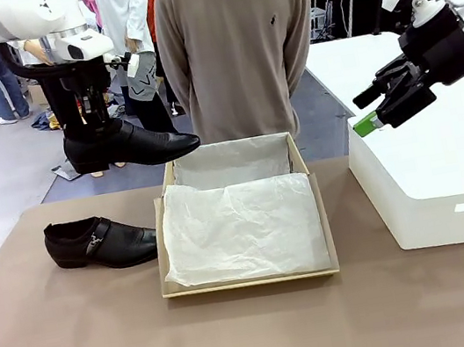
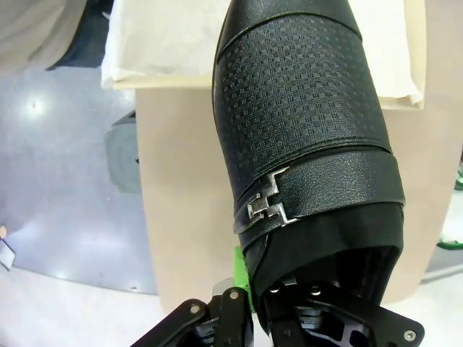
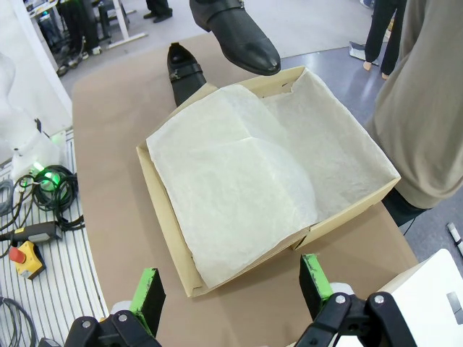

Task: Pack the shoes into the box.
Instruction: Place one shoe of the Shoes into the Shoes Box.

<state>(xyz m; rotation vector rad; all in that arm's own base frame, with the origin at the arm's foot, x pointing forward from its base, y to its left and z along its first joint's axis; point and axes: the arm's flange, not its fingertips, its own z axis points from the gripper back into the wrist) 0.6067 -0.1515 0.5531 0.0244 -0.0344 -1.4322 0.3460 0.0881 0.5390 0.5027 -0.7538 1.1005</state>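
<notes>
Box (image 1: 250, 283) lined with white tissue paper (image 1: 241, 230), left tool (image 1: 97, 123) pinching raised shoe (image 1: 134, 145), other shoe (image 1: 101, 242) beside box, right tool (image 3: 231, 283) spread

The left pincer (image 1: 97, 125) grips one black shoe (image 1: 134, 145) aloft by the far left corner of the box (image 1: 250, 283), while the second shoe (image 1: 101, 242) lies on the surface (image 1: 82, 341) to its left. The right pincer (image 1: 362, 113) hangs spread above a white block (image 1: 439, 183).

Black check-embossed shoes (image 1: 129, 146) — brown box (image 1: 250, 283), white tissue (image 1: 241, 230).
</notes>
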